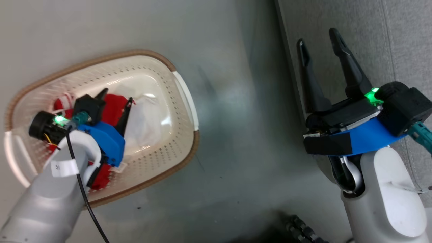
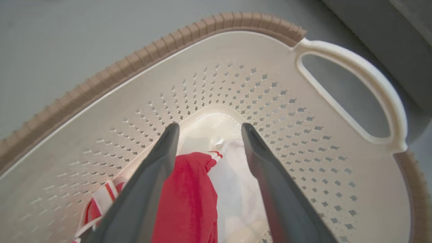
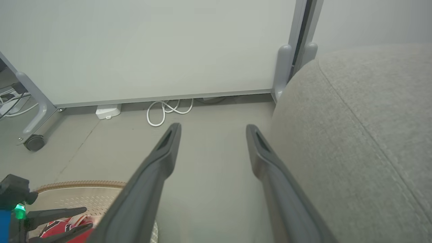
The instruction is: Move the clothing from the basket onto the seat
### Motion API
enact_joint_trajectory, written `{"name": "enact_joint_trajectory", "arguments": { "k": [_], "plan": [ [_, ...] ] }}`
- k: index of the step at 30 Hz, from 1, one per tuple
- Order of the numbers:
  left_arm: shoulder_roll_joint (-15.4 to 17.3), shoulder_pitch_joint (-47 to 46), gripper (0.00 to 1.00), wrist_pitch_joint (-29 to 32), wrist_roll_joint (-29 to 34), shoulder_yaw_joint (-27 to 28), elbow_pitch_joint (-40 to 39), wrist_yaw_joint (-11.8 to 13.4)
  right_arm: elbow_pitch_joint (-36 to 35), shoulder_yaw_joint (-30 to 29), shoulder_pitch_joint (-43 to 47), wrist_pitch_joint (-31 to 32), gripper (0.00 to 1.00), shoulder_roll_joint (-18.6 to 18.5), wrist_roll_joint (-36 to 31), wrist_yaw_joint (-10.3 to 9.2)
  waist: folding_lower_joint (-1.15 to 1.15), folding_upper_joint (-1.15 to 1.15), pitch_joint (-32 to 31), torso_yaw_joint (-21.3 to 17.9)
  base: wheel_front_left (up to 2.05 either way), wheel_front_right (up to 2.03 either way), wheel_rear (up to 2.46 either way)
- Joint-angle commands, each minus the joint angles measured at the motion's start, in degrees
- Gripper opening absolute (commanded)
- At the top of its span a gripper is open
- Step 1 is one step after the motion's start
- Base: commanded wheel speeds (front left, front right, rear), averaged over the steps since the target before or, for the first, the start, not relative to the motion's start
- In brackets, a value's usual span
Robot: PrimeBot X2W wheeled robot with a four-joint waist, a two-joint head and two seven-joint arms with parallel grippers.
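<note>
The left gripper (image 2: 210,128), two long dark fingers on a blue mount, stands inside the cream perforated plastic laundry basket with brown woven-look rim (image 2: 236,84). Its jaws are spread wide and clamp nothing. The red clothing with white trim stripes (image 2: 189,195) lies crumpled on the basket bottom, between the fingers. White fabric (image 2: 233,182) lies beside it, toward the basket's white handle (image 2: 324,49). The right gripper (image 1: 317,37) is well outside the basket, on its right, jaws parted and empty. The large grey fabric-upholstered seat (image 1: 388,40) lies on that same side, separated from the basket by grey floor (image 1: 236,118).
</note>
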Motion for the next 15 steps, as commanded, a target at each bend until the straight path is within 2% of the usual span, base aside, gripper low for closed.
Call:
{"name": "enact_joint_trajectory", "arguments": {
  "k": [1, 9, 15],
  "plan": [
    [1.06, -1.94, 1.0, 0.26, -0.39, -0.81, 0.93, -0.07, -0.07, 0.45, -1.27, -0.65, 1.0, 0.1, 0.1, 0.01, -0.02, 0.0, 4.62, -3.38, 0.0, 0.0, 0.0],
    [1.92, -5.59, 1.0, 2.04, -1.11, -6.23, 6.56, -0.06, -0.06, 1.24, -0.59, -2.06, 1.0, 0.09, 0.69, 0.01, -0.02, 0.0, 7.19, -3.85, 0.0, 0.0, 0.0],
    [1.89, -7.78, 1.0, 1.44, -0.47, -8.03, 9.92, 0.43, -0.61, 1.39, 0.84, -2.33, 1.0, 0.09, 1.24, 0.01, -0.02, 0.0, 7.97, -3.66, 0.0, 0.0, 0.0]
  ]
}}
